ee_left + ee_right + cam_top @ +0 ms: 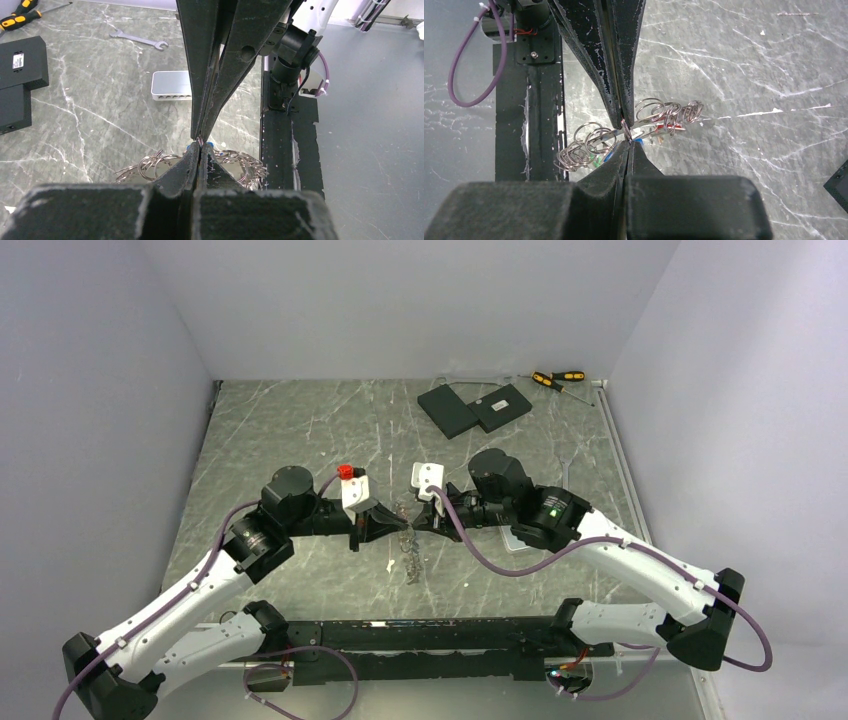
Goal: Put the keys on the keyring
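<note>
My left gripper (pixel 398 524) and right gripper (pixel 410 522) meet tip to tip over the middle of the table, both shut on the thin wire of the keyring (pixel 409 552), which hangs below them. In the right wrist view my right gripper (pixel 626 143) pinches the keyring (pixel 664 113), strung with many small metal rings, and the left fingers (pixel 616 95) come down from above. Red (pixel 675 127), green (pixel 597 161) and blue (pixel 639 141) key heads show among the rings. In the left wrist view my left gripper (pixel 200 146) grips the ring cluster (pixel 150 168).
Two black boxes (pixel 475 407) and yellow-and-black screwdrivers (pixel 556 379) lie at the back right. A wrench (pixel 139 40) and a pale rounded slab (pixel 171 85) lie on the marble beyond the grippers. A black frame (pixel 430 635) runs along the near edge.
</note>
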`<move>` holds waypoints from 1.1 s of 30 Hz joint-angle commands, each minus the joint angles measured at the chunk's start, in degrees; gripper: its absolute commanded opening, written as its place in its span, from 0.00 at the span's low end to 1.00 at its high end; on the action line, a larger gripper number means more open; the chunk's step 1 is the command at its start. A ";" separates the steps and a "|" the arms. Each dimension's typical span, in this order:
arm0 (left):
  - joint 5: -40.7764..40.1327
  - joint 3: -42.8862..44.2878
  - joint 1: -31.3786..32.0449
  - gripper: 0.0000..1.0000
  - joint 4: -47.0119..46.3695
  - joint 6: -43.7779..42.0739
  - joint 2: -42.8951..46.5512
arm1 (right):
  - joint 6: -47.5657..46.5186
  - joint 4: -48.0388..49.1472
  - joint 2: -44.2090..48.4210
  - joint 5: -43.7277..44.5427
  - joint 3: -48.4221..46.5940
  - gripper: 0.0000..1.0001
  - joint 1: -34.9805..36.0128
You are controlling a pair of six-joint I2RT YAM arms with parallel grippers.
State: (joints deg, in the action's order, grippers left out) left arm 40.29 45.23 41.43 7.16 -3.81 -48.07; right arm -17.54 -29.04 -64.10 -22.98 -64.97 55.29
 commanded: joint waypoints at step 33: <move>-1.31 -1.26 -2.40 0.00 -9.59 3.14 4.93 | 3.72 7.06 2.33 -0.87 5.60 0.00 0.08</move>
State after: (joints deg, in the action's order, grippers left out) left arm 40.07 43.31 39.79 5.34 -1.89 -45.43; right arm -14.46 -21.96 -62.70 -23.18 -60.29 55.29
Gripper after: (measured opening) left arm 0.013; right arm 0.009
